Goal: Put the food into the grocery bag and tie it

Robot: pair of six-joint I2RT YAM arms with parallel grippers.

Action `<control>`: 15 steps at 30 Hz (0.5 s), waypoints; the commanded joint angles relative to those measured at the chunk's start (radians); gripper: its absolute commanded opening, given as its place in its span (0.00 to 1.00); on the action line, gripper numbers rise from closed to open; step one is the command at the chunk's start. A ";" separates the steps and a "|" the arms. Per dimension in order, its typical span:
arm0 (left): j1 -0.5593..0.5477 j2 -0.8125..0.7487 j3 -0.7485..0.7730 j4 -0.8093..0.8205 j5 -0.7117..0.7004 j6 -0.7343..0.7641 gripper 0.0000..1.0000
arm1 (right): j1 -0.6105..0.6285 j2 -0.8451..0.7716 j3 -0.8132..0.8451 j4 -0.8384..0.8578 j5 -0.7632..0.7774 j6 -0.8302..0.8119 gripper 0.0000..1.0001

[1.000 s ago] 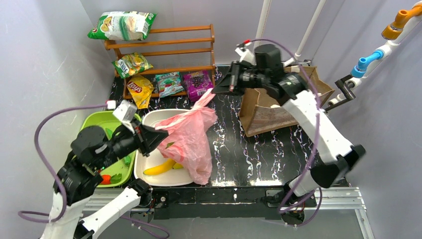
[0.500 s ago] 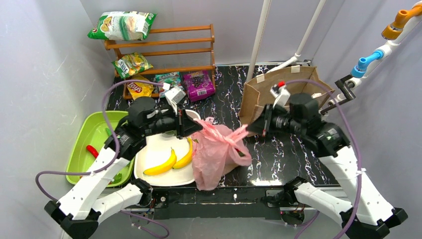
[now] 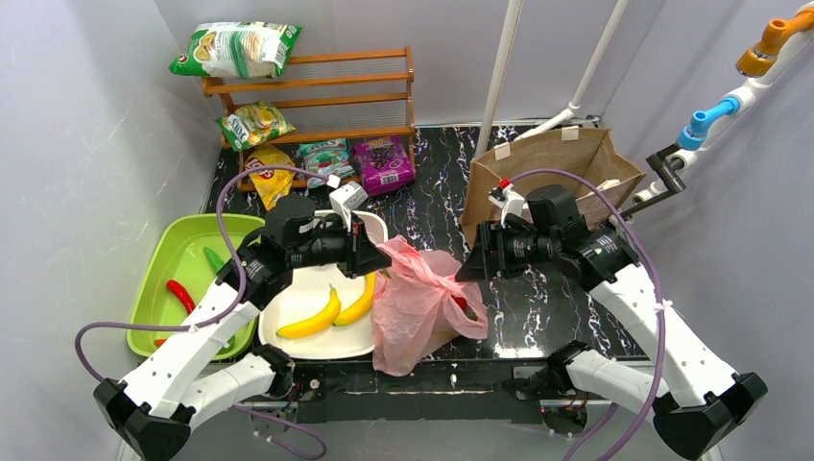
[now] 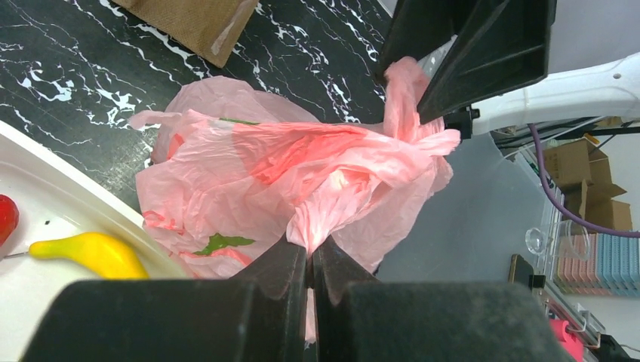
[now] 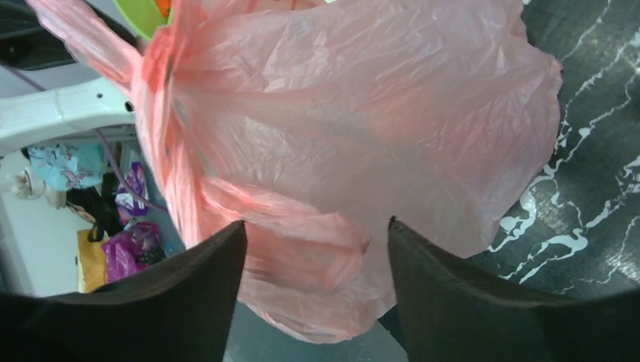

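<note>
**Operator:** Describe the work surface.

**Technician:** Black marbled table (image 3: 538, 307). The pink bag (image 3: 418, 307) lies slumped at 6 o'clock, by the near edge. A white tray (image 3: 331, 343) touches it at 9 o'clock. A brown paper bag (image 3: 547, 163) stands well apart at 1 o'clock.

**Operator:** Left gripper status?

**Technician:** The left gripper (image 4: 311, 260) sits at 10 o'clock of the pink bag. Its jaws are together, clamped on a twisted strip of the film. Judged purpose: to anchor one side so that the other side can be drawn across for a knot.

**Operator:** Right gripper?

**Technician:** The right gripper (image 5: 317, 226) sits at 2 o'clock of the pink bag, jaws apart. A loose fold of film lies between them, and neither jaw presses on it.

**Operator:** Location of the food?

**Technician:** Two bananas (image 3: 309, 322) lie on the white tray, outside the pink bag. The bag bulges as if loaded, but the film is only half clear, so only something red and a bit of green can be made out inside.

**Operator:** Step in hand?

**Technician:** Probably tying. The right side needs a firm grip on its handle. Caution: thin film may slip or tear under a hard pull.
</note>
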 commanded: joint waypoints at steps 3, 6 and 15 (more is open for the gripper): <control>0.002 -0.044 0.048 -0.065 0.044 0.034 0.00 | -0.007 -0.044 0.075 0.083 -0.085 -0.014 0.92; 0.000 -0.039 0.045 -0.061 0.044 0.022 0.00 | -0.027 -0.041 0.049 0.109 -0.127 -0.004 0.94; 0.000 -0.021 0.054 -0.053 0.045 0.005 0.00 | -0.157 -0.015 -0.050 0.203 -0.300 0.016 0.91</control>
